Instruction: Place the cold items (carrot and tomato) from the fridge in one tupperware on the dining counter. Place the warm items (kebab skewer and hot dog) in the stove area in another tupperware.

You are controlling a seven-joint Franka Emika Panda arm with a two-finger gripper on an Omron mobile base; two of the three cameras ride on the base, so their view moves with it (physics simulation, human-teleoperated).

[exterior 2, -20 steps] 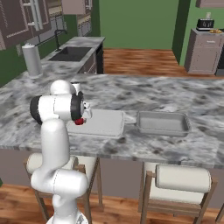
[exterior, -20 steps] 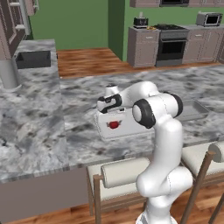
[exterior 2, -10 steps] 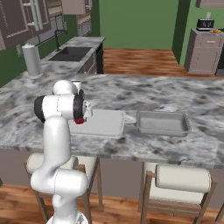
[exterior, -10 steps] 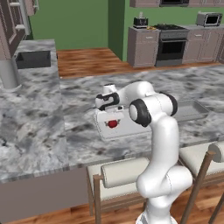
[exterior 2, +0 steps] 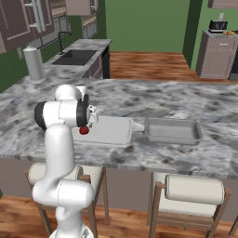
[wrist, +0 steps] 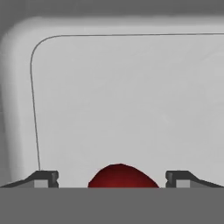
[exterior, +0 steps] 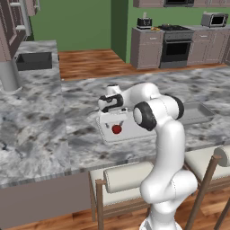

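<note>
So the round red tomato [wrist: 122, 176] is sitting on the floor of the shallow light-grey tupperware tray [exterior: 106, 133] on the marbled grey dining counter [exterior: 40, 130], and the dark two-finger gripper [wrist: 112, 178] hangs right over it with its fingertips [wrist: 43, 178] spread wide either side — nothing held. Looks like the release step to me. I'd lift straight up here, no sideways drift, so a finger doesn't nudge the tomato and roll it — then go fetch the carrot for the same tray.
</note>
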